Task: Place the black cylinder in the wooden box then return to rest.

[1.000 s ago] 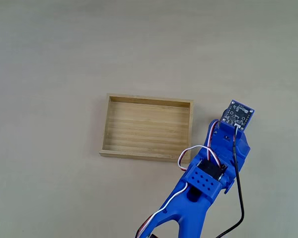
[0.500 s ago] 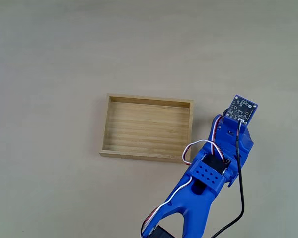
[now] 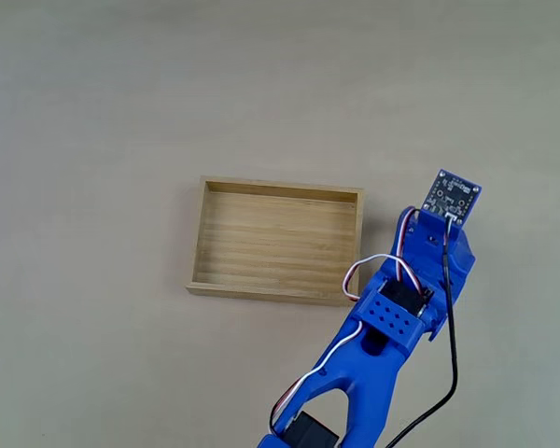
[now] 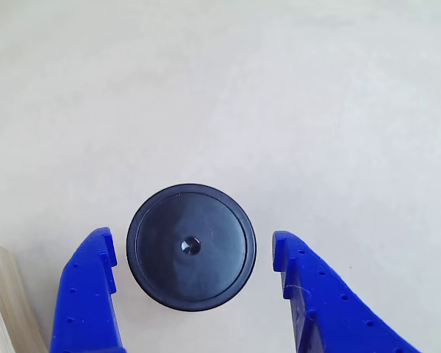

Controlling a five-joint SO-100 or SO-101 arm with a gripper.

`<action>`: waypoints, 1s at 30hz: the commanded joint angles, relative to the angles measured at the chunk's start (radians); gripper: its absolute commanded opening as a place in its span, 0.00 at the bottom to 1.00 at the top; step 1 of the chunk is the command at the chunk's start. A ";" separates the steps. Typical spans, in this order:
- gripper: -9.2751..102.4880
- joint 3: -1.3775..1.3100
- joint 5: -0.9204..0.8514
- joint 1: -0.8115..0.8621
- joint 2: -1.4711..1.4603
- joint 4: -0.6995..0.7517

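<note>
In the other view, the black cylinder (image 4: 191,247) is seen standing upright on the table (image 4: 294,95) between the spread jaws of the gripper (image 4: 195,254), with a gap on each side. In the fixed view, the wooden box (image 3: 276,241) is seen just left of the blue arm (image 3: 392,327).

1. In the fixed view the arm (image 3: 392,317) hides the gripper and runs off the bottom edge
2. In the other view the bottom edge cuts both blue fingers (image 4: 88,294); only a corner of the box (image 4: 4,301) shows at lower left
</note>
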 commanded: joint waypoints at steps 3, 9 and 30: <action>0.37 -0.141 0.012 -0.020 -0.009 -0.035; 0.37 -0.164 0.015 -0.025 0.020 -0.037; 0.26 -0.192 0.015 -0.029 0.035 -0.037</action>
